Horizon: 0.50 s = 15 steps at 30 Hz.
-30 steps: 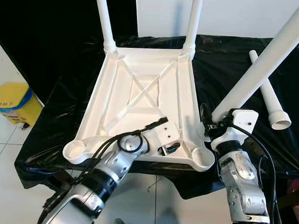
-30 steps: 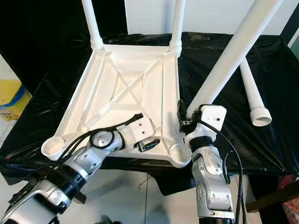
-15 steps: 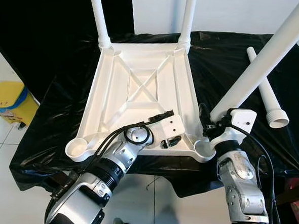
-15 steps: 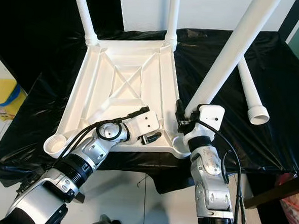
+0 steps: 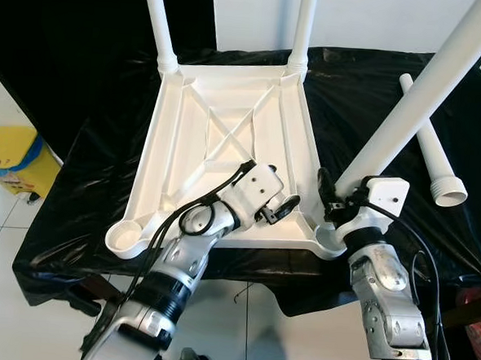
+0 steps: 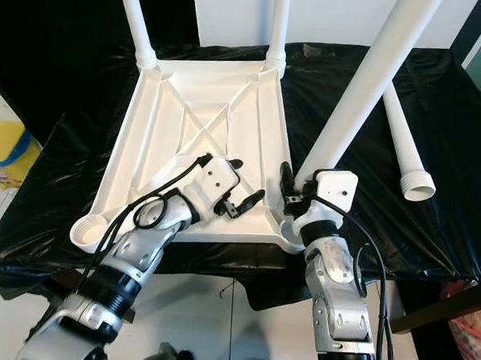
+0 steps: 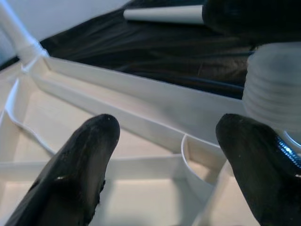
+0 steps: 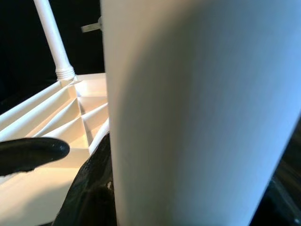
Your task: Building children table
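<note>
A desk draped in glossy black plastic sheeting (image 5: pixel 86 162) carries the white moulded plastic tabletop (image 5: pixel 226 146), which lies upside down with its ribbed underside facing up. 2 white plastic tube legs (image 5: pixel 156 20) already stand in its far corner sockets. The right pincer (image 5: pixel 337 204) is clenched around a third long white tube leg (image 5: pixel 408 109), which leans up and to the right with its threaded lower end just above the near right corner socket (image 5: pixel 332 239). The left pincer (image 5: pixel 275 213) hangs released, fingers spread, over the tabletop's near right rim just beside that socket. A fourth loose white tube leg (image 5: pixel 430 147) lies on the sheeting, well apart to the right. A yellow bin (image 5: pixel 9 162) sits on the floor at left.
</note>
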Available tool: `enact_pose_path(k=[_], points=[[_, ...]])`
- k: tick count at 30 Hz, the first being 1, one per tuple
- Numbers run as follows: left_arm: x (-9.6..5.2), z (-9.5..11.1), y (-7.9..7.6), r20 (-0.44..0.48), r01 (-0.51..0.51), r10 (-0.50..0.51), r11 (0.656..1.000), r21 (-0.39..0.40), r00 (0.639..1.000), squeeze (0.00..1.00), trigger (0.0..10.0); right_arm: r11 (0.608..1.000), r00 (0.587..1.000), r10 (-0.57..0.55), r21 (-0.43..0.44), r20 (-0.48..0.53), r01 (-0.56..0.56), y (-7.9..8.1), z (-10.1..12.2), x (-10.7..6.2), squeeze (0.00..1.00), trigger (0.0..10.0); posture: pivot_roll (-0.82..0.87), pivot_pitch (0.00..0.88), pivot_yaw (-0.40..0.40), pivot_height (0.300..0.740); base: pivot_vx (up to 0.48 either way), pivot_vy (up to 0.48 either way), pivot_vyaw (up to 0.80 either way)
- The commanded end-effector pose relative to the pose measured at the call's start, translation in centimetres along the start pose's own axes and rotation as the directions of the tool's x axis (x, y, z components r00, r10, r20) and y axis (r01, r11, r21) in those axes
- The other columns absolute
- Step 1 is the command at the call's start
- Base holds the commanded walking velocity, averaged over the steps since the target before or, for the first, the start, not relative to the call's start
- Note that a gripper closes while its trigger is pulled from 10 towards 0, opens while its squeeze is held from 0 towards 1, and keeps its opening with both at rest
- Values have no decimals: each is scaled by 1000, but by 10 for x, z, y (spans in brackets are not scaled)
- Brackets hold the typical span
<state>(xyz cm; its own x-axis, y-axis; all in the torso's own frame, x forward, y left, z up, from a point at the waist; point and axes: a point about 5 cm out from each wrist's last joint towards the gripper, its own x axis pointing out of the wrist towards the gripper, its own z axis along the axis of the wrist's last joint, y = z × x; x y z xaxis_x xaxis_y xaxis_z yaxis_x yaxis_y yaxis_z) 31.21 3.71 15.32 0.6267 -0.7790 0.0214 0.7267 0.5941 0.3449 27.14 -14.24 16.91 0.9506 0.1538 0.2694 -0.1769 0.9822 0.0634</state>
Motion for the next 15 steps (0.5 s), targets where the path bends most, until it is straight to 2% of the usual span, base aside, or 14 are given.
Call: enact_pose_path(k=[1,4,8,9,11,15], points=[[-12,-2,-1,15,-48,48,998,-47,999,0,10000,1000,1000,10,-18,8,-10,-1,3,-4,0,10000,-54,104,12,740,0,0,0],[-20,-3,-4,21,-14,15,997,-74,1000,0,10000,1000,1000,11,-25,0,-11,-2,2,-7,0,10000,-54,103,10,740,0,0,0],[-42,-2,-13,58,81,-74,988,-129,996,0,10000,999,998,23,-48,-60,-26,-9,-9,-23,0,10000,-49,104,2,740,0,0,0],[-42,-2,-13,58,81,-74,988,-129,996,0,10000,999,998,23,-48,-60,-26,-9,-9,-23,0,10000,-49,104,2,740,0,0,0],[-52,1,-16,65,116,-108,983,-139,992,0,10000,997,995,28,-64,-94,-34,-13,-15,-32,0,10000,-49,105,0,740,0,0,0],[-58,1,-18,55,138,-132,982,-132,990,0,10000,996,993,22,-79,-112,-31,-17,-19,-35,0,10000,-50,104,2,740,0,0,0]])
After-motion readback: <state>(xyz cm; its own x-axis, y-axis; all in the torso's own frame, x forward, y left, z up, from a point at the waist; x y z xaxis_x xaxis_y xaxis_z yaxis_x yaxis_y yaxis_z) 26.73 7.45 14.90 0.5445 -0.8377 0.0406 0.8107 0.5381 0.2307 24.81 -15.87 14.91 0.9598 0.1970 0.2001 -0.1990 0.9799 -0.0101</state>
